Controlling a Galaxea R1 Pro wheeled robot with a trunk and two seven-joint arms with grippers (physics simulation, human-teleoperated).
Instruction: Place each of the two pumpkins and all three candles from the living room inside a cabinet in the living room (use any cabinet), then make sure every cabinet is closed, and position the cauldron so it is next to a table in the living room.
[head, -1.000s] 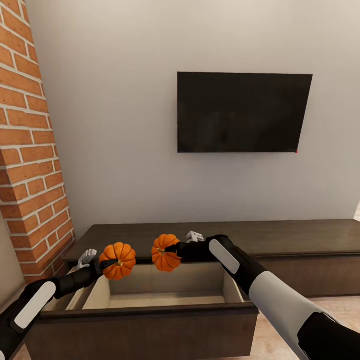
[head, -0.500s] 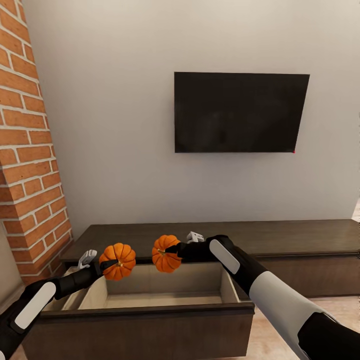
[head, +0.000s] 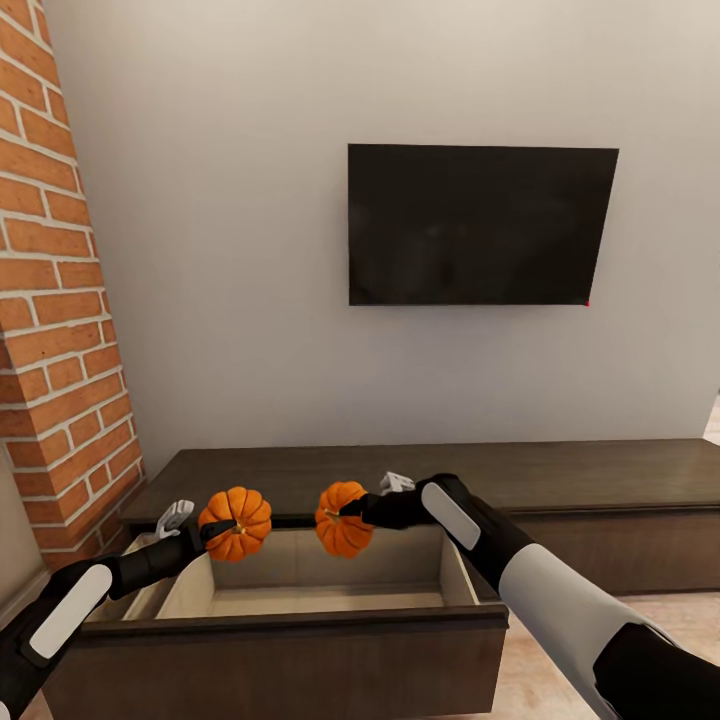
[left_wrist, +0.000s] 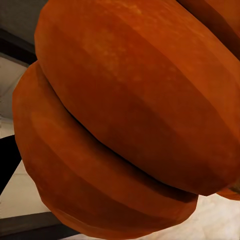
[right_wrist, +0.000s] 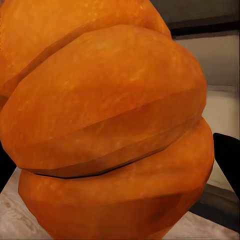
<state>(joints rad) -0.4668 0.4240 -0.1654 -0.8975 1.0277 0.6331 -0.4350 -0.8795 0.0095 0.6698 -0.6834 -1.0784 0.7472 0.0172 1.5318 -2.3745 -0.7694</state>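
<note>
- Pale wall, a brick column and a dark television form the room behind the work; what follows goes from near to far.
- Nearest, the open drawer of the cabinet shows its pale inside, directly below both pincers.
- Left gripper is pinching the left pumpkin; in the left wrist view its ribs sit very close to the camera.
- Right gripper is pinching the right pumpkin, above the drawer and just beside the other one.
- Judging by their look, the pumpkins are light, stiff and smooth, so they may slip; a hold across the ribbed sides seems safest.
</note>
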